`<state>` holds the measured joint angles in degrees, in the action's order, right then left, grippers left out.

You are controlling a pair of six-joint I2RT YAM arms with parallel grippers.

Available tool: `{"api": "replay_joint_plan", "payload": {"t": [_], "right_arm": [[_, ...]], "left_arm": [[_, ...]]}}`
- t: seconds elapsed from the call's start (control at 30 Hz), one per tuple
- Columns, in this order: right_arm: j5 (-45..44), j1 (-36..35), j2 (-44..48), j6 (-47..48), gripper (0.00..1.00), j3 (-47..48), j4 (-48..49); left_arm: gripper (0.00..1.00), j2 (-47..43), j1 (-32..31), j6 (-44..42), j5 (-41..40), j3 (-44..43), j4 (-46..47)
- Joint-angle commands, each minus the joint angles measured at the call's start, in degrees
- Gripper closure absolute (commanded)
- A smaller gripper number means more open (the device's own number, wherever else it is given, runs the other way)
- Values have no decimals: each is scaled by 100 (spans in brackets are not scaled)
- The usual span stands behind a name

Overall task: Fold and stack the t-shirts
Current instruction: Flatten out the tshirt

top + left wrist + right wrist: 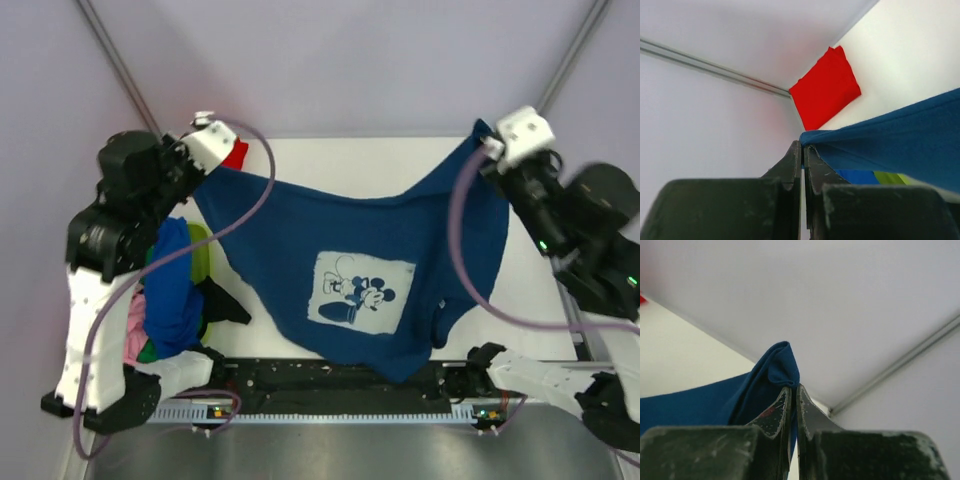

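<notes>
Print: I see a pale square patch (pixel 362 292) with a cartoon mouse figure on the navy blue cotton t-shirt (pixel 330 250). I cannot make out any lettering on it from the top camera.

Navy t-shirt position: it is spread wide between my two arms with the print facing up. Its upper edge sags in the middle, and its lower part reaches the dark strip at the near edge of the white table (pixel 300 160).

Left arm pose: folded up high at the left, with the wrist reaching in toward the far-left corner of the table.

Left gripper (pixel 803 147): clenched on one top corner of the navy t-shirt. The cloth runs taut away to the right from the closed jaws.

Right arm pose: elbow raised at the right side, with the wrist pushed out to the far-right corner.

Right gripper (pixel 793 388): pinched on a rolled fold of the navy cloth, which bulges just above the fingertips.

Red t-shirt (pixel 826 94): a plain folded rectangle, flat on the table in the far-left corner, beyond the left gripper.

Lime green plastic basket (pixel 203 250): at the left under the left arm. A royal blue t-shirt (pixel 175 290) is heaped over it, a pink t-shirt (pixel 135 335) shows at its left, and a scrap of green t-shirt (pixel 148 352) lies at the bottom.
</notes>
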<state>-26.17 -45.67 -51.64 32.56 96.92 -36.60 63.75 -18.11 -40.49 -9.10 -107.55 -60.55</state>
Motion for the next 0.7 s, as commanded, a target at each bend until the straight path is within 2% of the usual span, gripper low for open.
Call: {"api": "replay_joint_plan", "payload": {"t": [0.0, 0.03, 0.07, 0.17, 0.3, 0.37, 0.4, 0.5, 0.6, 0.67], "right_arm": [[1344, 1985, -1048, -334, 100, -113, 794], [1952, 2505, -1381, -555, 100, -60, 969], [2193, 2780, -1680, -679, 100, 19, 1110], [2467, 3256, -2603, -733, 100, 728, 1515], [2223, 3599, -3991, -558, 100, 2721, 1411], [2090, 3784, -4414, -417, 100, 3847, 1191], [2064, 3854, -4486, -347, 100, 4112, 1138], [2081, 3996, -4189, 91, 100, 4134, 1182], [2178, 3996, -3540, 811, 100, 3213, 1094], [2099, 3996, -3004, 1399, 100, 2379, 1006]], "left_arm": [[100, 998, 132, -38, -513, 173, 1184], [100, 1200, 158, -73, -574, 147, 1386], [100, 1445, 176, -108, -610, 94, 1597], [100, 2175, 202, -161, -829, -405, 2125], [100, 3308, 273, -143, -1295, -1941, 2504], [100, 3678, 308, -275, -1453, -2645, 2671], [100, 3758, 308, -414, -1454, -2814, 2811], [100, 3672, 290, -784, -1183, -2781, 3128], [100, 3356, 273, -943, -840, -2256, 3234], [100, 3005, 273, -1065, -664, -1378, 3461]]}}
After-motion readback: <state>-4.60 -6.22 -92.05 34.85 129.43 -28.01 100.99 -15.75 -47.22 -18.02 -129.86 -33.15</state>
